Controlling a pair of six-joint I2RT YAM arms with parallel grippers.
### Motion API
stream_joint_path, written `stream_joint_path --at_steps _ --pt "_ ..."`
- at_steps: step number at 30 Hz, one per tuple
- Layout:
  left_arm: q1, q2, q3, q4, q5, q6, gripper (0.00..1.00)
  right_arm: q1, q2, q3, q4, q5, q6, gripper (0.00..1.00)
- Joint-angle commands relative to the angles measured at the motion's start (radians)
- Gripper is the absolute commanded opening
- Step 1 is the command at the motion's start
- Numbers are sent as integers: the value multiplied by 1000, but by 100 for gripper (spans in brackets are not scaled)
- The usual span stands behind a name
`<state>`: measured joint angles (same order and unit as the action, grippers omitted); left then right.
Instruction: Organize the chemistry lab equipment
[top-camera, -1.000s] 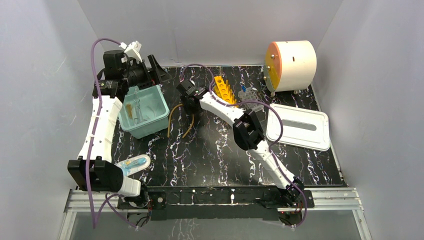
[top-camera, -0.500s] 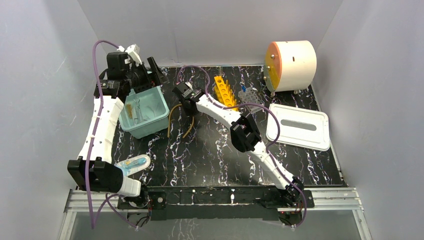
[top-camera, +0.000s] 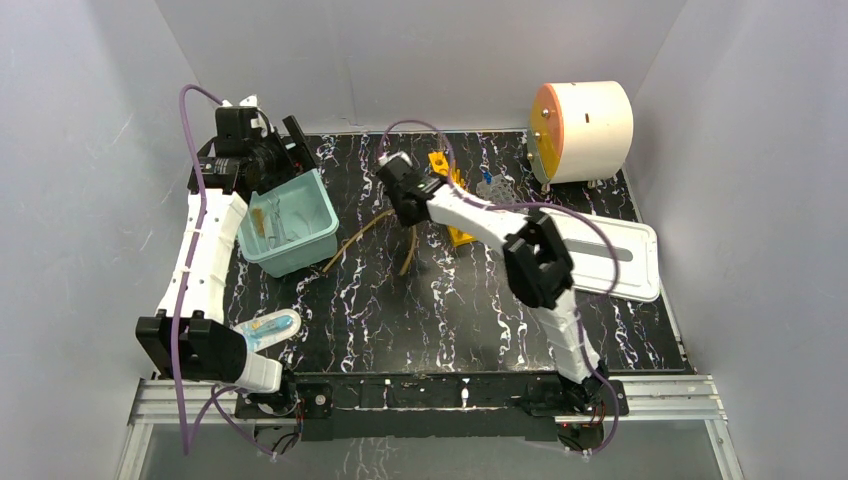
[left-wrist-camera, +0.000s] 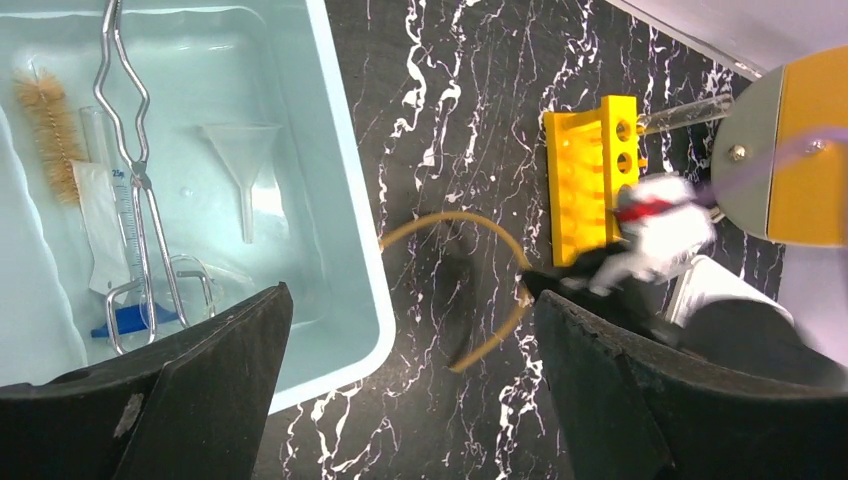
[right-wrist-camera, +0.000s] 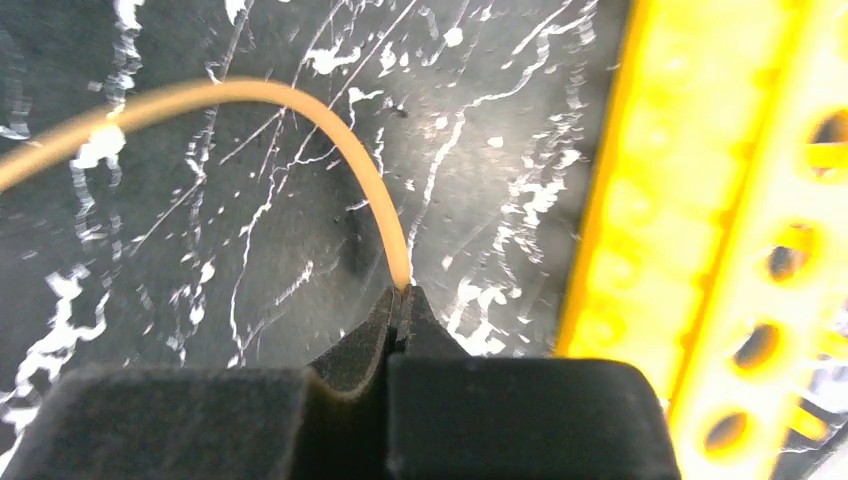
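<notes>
Amber rubber tube (right-wrist-camera: 232, 88) pinched at one point between the tightly closed tips of the right gripper (right-wrist-camera: 403, 298), arching away from the pinch and drooping in two legs toward the tabletop (top-camera: 450, 320); ends too thin to judge as touching or not. Black, white-veined marble pattern underneath, glossy and flat, filling the floor of a pale grey booth with plain walls at left, right and back. Aluminium rail (top-camera: 450, 396) along the near edge, both arm bases bolted there. Widest bare stretch across the near half, between the two arms and in front of the tube. Just left of the tube, teal bin (left-wrist-camera: 352, 200), its right wall near the tube's left leg; inside, clear funnel (left-wrist-camera: 243, 150), metal tongs (left-wrist-camera: 130, 100), bristle brush (left-wrist-camera: 45, 130) and a clear measuring cylinder (left-wrist-camera: 120, 322) on a blue foot, all lying flat. Left gripper (left-wrist-camera: 412, 296) hanging above the bin's right wall, jaws spread wide, nothing between them. Just right of the closed pincer, yellow rack (left-wrist-camera: 585, 180) with round holes, one glass test tube (left-wrist-camera: 685, 110) poking from it toward the white drum (top-camera: 590, 118) with an orange face at the far right corner. Right forearm reaching over the rack and over one corner of the white lid (top-camera: 625, 275) at the right edge. Clear packet (top-camera: 265, 328) of small items near the left arm's base.
</notes>
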<state>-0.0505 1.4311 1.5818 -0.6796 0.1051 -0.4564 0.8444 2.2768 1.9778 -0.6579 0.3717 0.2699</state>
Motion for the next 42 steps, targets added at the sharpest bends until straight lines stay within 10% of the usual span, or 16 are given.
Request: stream_joint_path --at_steps 1,12,28,42 --pt "-3 1 38 -15 -17 -29 91 -26 -316 -177 292 -58 -108 0" --pt "-64 11 -8 185 599 189 83 -58 -707 -448 541 -362 -268 0" --pt "-122 -70 -166 360 843 301 78 -82 -855 -442 567 -609 -297 0" --pt "-123 -90 -167 404 1047 260 8 -99 -872 -431 547 -629 -293 0"
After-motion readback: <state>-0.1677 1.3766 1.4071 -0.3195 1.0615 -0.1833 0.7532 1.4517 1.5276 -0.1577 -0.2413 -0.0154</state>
